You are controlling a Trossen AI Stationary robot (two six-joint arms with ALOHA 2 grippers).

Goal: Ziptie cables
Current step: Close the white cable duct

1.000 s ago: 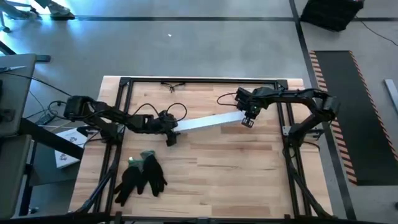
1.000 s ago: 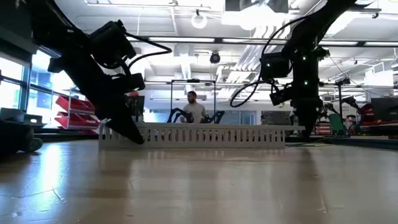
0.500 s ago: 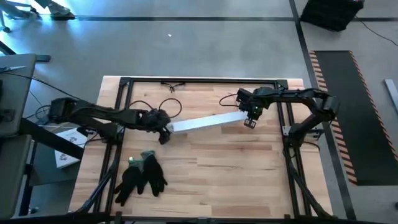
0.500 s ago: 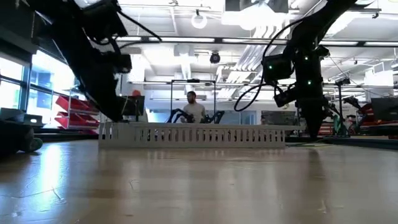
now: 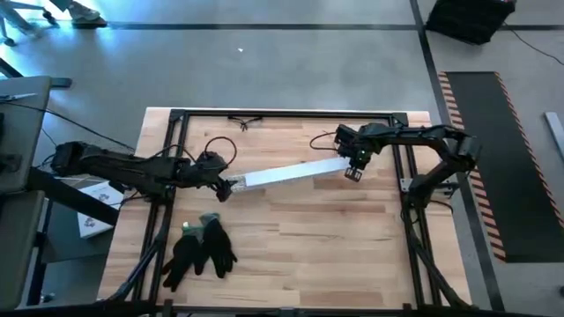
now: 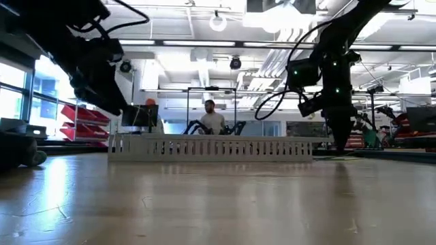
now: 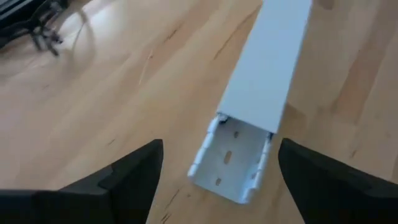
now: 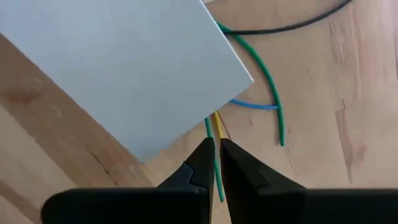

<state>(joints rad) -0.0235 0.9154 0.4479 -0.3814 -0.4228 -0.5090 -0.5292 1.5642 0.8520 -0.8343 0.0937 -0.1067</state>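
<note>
Pale wooden table [image 5: 291, 238]: thin green, yellow and blue cables [image 8: 267, 93] sticking out of the white plastic channel [image 5: 291, 173].
Right gripper [image 8: 216, 163], jaws nearly closed around the wires; left gripper [image 7: 217, 165] gapes at the channel's far end; next, gather the strands.

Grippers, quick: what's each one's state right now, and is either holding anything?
Left gripper: open, empty, facing the white channel's open end.
Right gripper: nearly shut, at the wires beside the channel's other end; hold unclear.
</note>
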